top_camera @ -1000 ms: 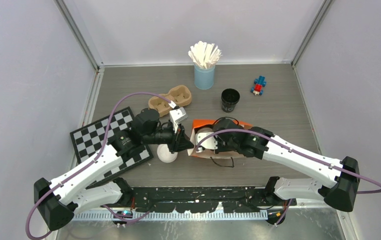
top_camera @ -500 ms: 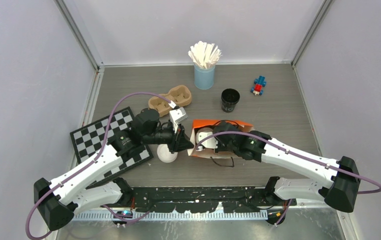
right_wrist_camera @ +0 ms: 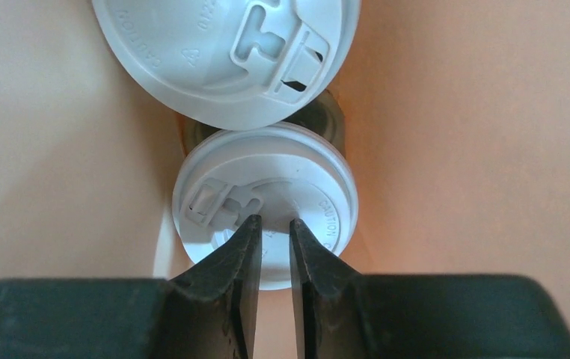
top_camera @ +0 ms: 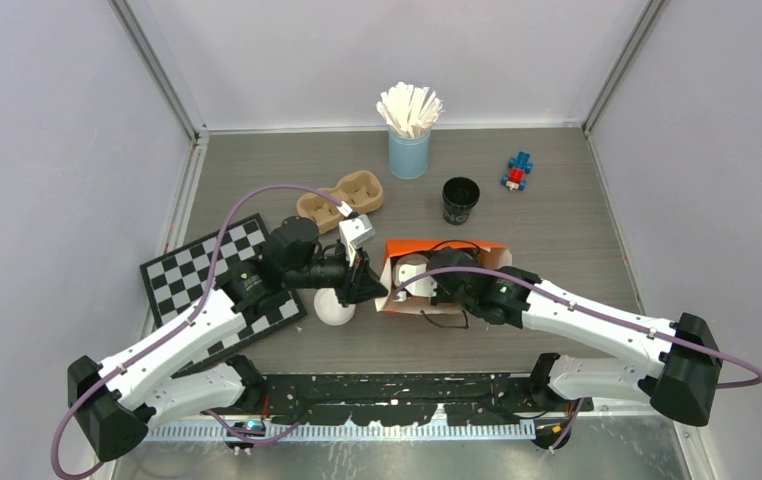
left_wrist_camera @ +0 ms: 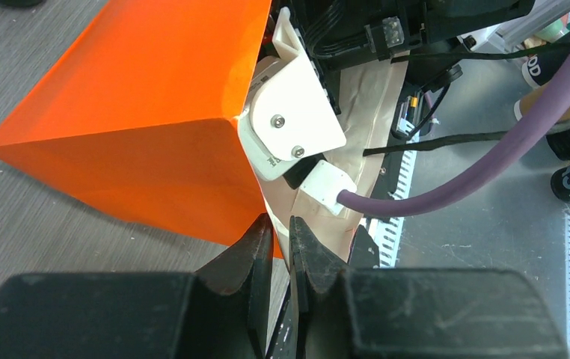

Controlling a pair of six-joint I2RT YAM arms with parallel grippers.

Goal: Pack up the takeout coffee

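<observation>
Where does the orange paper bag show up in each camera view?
Top external: orange bag mid-table, between the two arms.
Left wrist: its orange outside fills the upper left.
Right wrist: seen from inside, pale walls around two white lids.
Shared landmark: the right arm reaching into its mouth.

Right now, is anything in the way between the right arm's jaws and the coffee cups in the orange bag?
Nothing visible. In the right wrist view the right jaws point straight at one white-lidded cup, no object between. A second lidded cup overlaps its rim, both inside the orange bag.
</observation>
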